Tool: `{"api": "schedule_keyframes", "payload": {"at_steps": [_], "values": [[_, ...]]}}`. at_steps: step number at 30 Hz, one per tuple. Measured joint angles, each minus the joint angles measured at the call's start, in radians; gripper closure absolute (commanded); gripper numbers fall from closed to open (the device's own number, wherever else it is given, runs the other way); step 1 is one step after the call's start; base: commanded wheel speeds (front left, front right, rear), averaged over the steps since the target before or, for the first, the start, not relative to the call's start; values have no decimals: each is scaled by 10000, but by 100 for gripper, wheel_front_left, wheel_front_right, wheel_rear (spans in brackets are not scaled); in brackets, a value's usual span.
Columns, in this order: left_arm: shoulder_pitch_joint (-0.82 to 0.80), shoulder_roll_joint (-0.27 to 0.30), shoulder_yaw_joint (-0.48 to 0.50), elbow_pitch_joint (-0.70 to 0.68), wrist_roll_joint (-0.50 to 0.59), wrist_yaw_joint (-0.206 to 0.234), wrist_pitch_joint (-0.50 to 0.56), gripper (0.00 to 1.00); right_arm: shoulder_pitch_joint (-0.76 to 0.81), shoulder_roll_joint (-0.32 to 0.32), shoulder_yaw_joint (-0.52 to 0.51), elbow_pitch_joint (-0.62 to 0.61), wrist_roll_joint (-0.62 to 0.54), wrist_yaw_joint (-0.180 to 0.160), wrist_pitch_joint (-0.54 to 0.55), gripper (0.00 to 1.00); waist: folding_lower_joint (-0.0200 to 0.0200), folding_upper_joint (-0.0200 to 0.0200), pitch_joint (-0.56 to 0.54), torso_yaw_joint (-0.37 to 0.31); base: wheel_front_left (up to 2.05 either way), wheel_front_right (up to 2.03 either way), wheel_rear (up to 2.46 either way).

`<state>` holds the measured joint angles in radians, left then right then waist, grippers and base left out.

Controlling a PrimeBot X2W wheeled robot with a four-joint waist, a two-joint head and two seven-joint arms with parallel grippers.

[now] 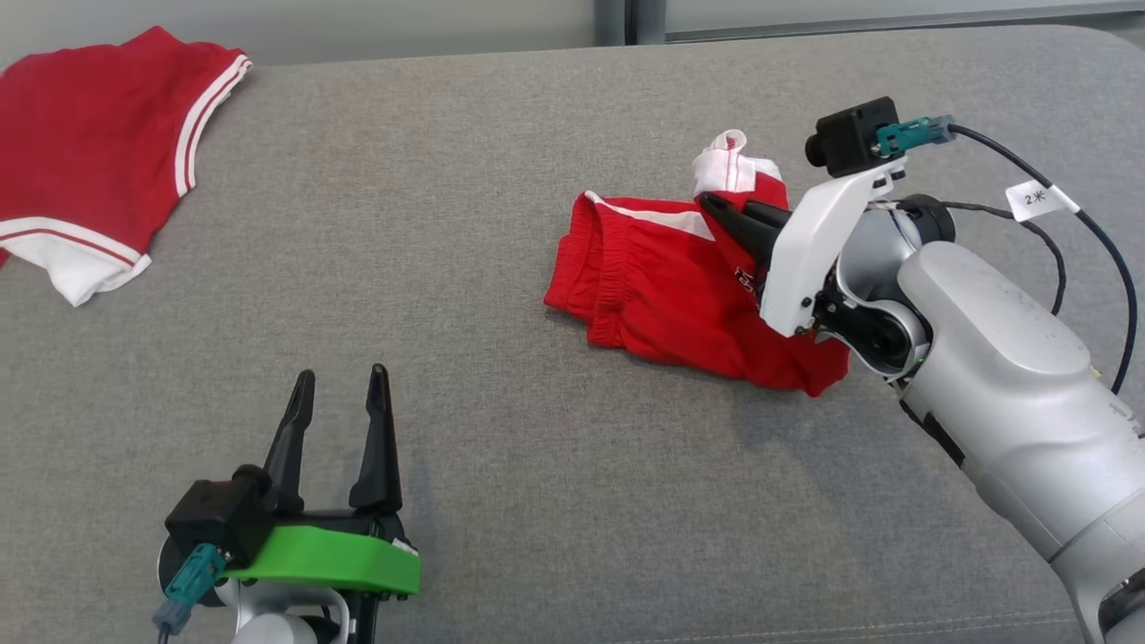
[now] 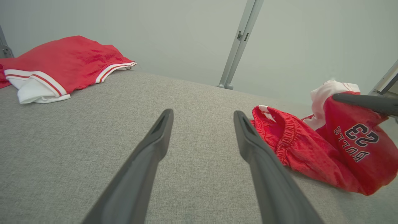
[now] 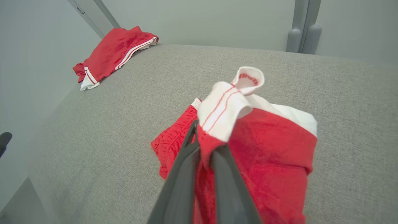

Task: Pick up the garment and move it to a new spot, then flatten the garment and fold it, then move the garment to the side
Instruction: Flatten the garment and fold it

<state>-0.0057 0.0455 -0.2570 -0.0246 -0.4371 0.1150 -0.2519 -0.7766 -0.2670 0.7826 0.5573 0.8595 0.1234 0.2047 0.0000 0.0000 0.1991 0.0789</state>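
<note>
The garment (image 1: pixel 662 286), red shorts with white trim and a printed number, lies crumpled at the right of the grey padded surface (image 1: pixel 501 447). My right gripper (image 1: pixel 729 210) is shut on its upper edge, pinching red and white cloth and lifting that part a little, while the rest still rests on the surface. In the right wrist view the cloth (image 3: pixel 273 146) bunches between the closed fingers (image 3: pixel 183 174). The left wrist view shows the garment (image 2: pixel 326 149) off to the right. My left gripper (image 1: pixel 343 376) stands open and empty near the front left, well apart from the garment.
A second red garment with white stripes (image 1: pixel 89 152) lies at the far left corner, also visible in the wrist views (image 2: pixel 65 62) (image 3: pixel 115 53). The surface ends at a pale wall with grey posts (image 2: pixel 239 43) behind. A cable (image 1: pixel 1100 241) loops beside the right wrist.
</note>
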Motion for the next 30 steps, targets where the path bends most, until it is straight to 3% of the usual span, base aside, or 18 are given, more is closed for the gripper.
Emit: {"api": "schedule_keyframes", "payload": {"at_steps": [22, 24, 26, 27, 28, 30], "values": [[0, 2, -644, 58, -596, 2, 0, 0, -965, 433, 314, 1935, -161, 0, 533, 100, 0, 0, -150, 1664, 0, 0, 0], [-1, 2, -656, 46, -614, 2, 0, 0, -1004, 382, 372, 2150, -318, -4, 531, 78, 0, 0, -109, 1775, 0, 0, 0], [-1, 0, -623, 23, -616, 4, 0, 0, -1017, 384, 395, 2337, -391, -4, 514, 64, 0, 0, -67, 1868, 0, 0, 0], [-2, 2, -589, 8, -616, 12, 0, 0, -1025, 407, 416, 2410, -435, -4, 506, 38, 0, 0, -48, 1900, 0, 0, 0], [-2, 2, -554, -2, -616, 12, 0, 0, -1033, 451, 426, 2474, -435, -4, 499, 0, 0, 0, -34, 1923, 0, 0, 0], [-2, 2, -497, -8, -616, 12, 0, 0, -1041, 516, 433, 2556, -435, -4, 437, 0, 0, 0, -20, 1941, 0, 0, 0]]}}
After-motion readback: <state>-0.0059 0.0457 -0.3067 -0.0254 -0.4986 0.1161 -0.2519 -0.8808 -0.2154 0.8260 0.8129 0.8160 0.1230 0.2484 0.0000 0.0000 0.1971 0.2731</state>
